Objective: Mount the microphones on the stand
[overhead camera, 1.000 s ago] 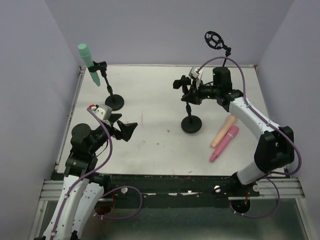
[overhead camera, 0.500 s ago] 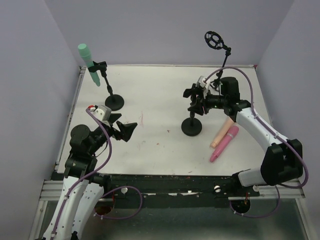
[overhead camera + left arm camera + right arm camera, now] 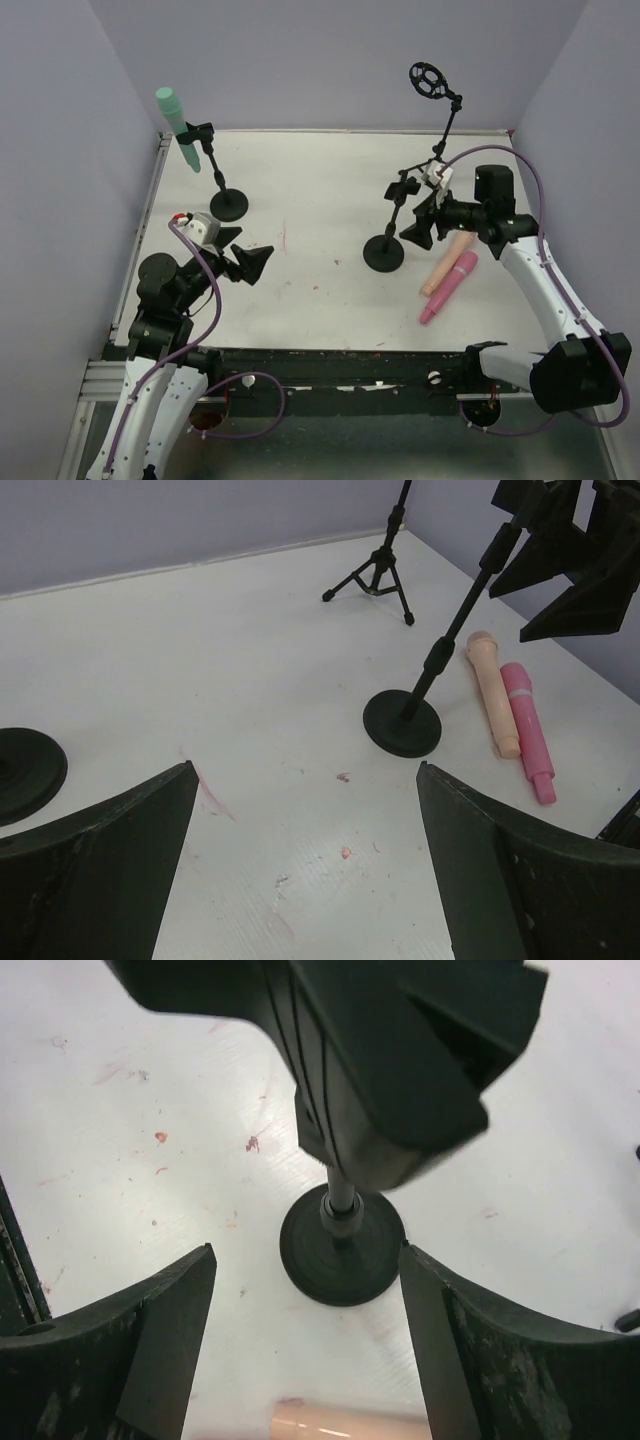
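Note:
The mint green microphone [image 3: 175, 128] sits head up in the clip of the left stand [image 3: 229, 205]. The peach microphone [image 3: 446, 262] and pink microphone [image 3: 449, 286] lie side by side on the table, right of the middle stand's round base [image 3: 384, 252]. That stand's clip [image 3: 404, 187] holds nothing. My right gripper [image 3: 425, 228] hangs open just right of its pole, gripping nothing. The right wrist view looks down on the base [image 3: 343, 1245] and clip [image 3: 380, 1050], with the peach microphone [image 3: 330, 1425] at the bottom edge. My left gripper [image 3: 250, 262] is open over bare table.
A tripod stand with a ring mount [image 3: 428, 80] stands at the back right. Its feet [image 3: 375, 570] show in the left wrist view, as do the peach [image 3: 492, 690] and pink [image 3: 527, 730] microphones. Purple walls enclose the white table [image 3: 300, 180].
My right gripper has opened, let go of the middle stand's clip and drawn back to the right. The stand stays upright. The left arm has not moved.

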